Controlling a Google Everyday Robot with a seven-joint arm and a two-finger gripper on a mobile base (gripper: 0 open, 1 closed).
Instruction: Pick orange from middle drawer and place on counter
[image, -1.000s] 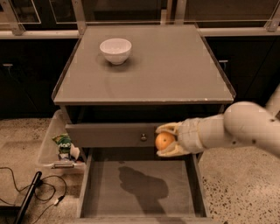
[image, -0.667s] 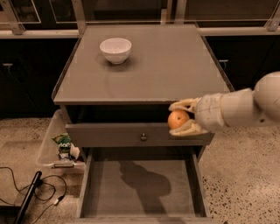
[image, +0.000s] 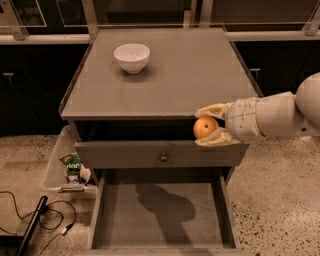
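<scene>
- At the worktop (image: 175, 75) front edge, right side: hand (image: 209, 126) pinching orange (image: 205, 128), above open middle drawer (image: 125, 217).
- Green packet (image: 73, 162), floor left: print unreadable.
- Since 0.7 s ago: hand and orange slightly higher.

A white bowl (image: 132, 57) stands upright, my hand (image: 197, 127) well to its right. Down-left of the bowl, a clear bin (image: 52, 172) holds a green packet (image: 73, 162); black cables (image: 20, 222) lie farther down.

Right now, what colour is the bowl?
White bowl, camera view; gripper holds the orange by the counter's front edge.
</scene>
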